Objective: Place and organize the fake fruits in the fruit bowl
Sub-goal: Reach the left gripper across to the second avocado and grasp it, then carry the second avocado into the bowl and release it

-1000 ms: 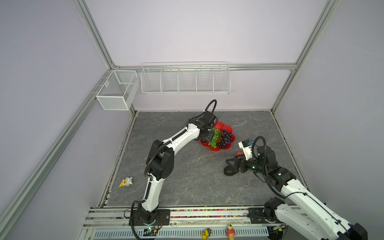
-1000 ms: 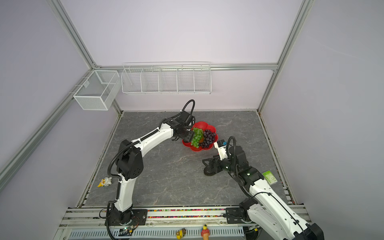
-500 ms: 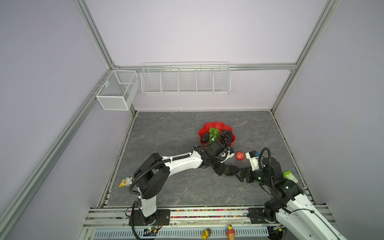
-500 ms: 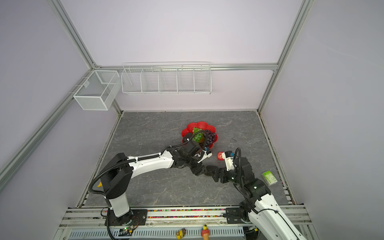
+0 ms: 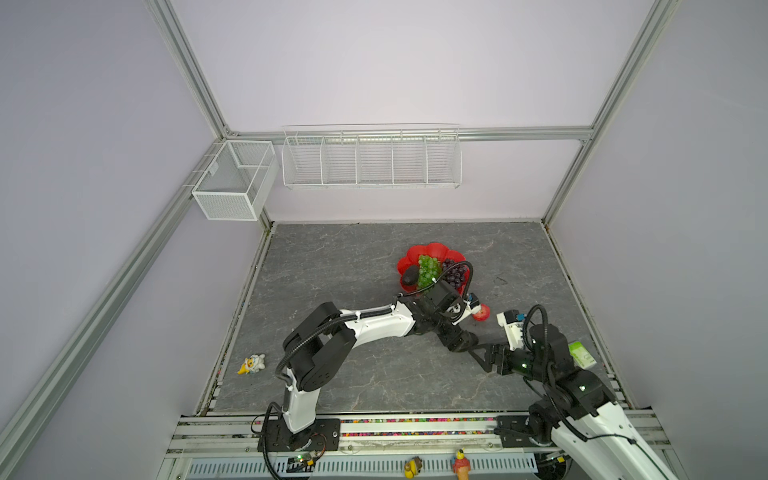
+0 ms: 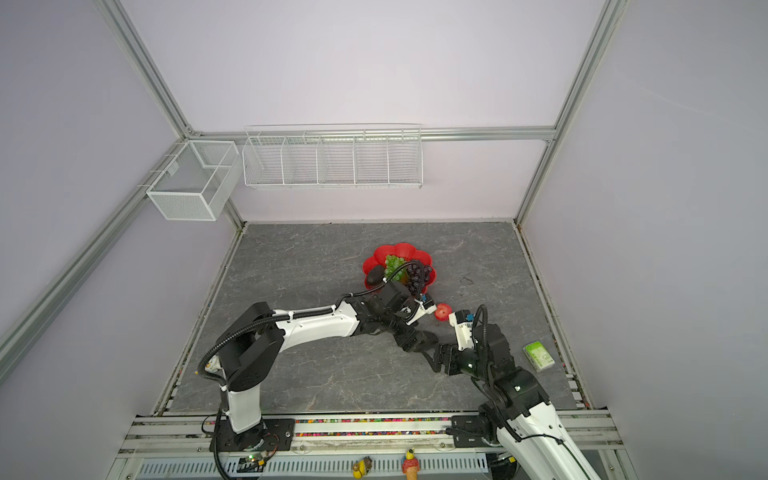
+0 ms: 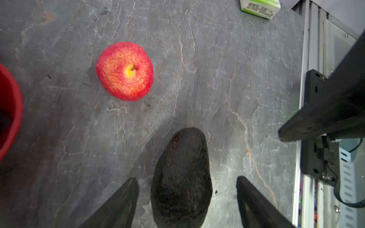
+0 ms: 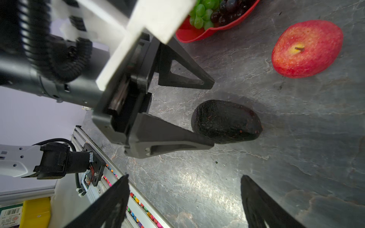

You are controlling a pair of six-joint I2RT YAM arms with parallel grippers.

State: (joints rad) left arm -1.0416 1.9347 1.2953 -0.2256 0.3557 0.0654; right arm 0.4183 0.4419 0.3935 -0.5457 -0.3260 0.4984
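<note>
My left gripper gaped astride avocado right of table middle; judged pick in hand. Next needed squeeze, lift, carry into fruit bowl. Right gripper hung wide, empty.

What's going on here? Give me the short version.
The left hand stands open around an avocado lying on the table, not gripping it. The right hand is open and empty nearby. The red bowl already holds green grapes, purple grapes and another avocado. The apple sits on the table beside the bowl.
</note>
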